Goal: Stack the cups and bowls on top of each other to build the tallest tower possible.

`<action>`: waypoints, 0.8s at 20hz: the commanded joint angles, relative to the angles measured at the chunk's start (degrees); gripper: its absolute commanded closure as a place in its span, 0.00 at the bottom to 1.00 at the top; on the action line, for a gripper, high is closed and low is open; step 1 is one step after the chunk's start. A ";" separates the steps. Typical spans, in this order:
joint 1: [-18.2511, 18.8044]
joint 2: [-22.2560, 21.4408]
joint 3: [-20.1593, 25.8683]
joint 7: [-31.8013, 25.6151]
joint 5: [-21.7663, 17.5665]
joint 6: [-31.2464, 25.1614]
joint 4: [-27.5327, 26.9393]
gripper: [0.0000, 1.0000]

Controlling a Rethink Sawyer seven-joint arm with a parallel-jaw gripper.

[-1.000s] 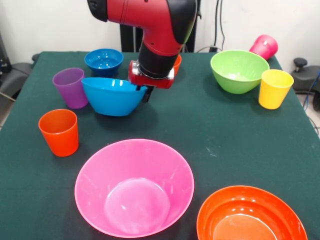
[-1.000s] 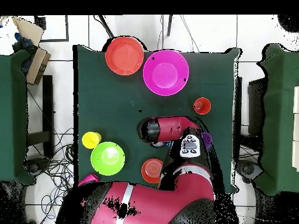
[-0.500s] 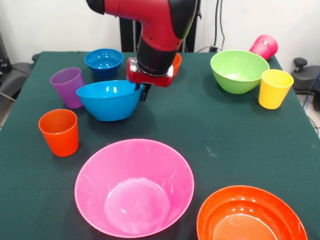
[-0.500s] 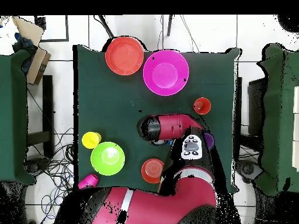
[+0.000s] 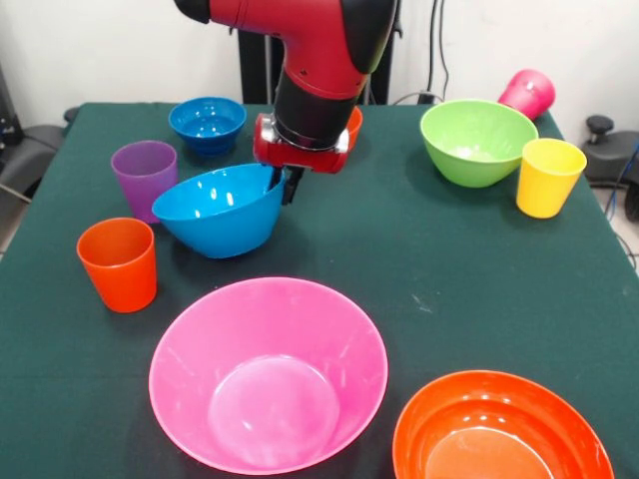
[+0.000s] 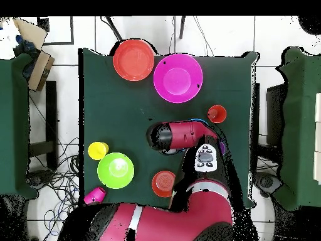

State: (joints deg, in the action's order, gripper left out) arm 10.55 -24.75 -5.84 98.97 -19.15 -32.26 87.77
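At the right-hand rim of the medium glossy blue plastic bowl (image 5: 221, 210), as the front view has it, the claw (image 5: 290, 184) is pinching the bowl's wall, and the bowl is tilted, its mouth turned up and toward the camera. It seems still to rest on the dark green desk (image 5: 419, 249), though its base is hard to judge. The very large pink plastic bowl (image 5: 268, 373) lies toward the camera from the claw, a little to the left, well apart from the held bowl; I judge that the likely place to set it. A round bowl has no long axis to line up. No brand, label or writing can be read anywhere.
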 commanded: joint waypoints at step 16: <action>0.04 -2.76 7.27 -2.95 0.86 -9.65 -3.41 1.00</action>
State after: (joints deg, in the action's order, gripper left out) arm 10.53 -25.96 -5.45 98.97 -19.15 -34.23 87.00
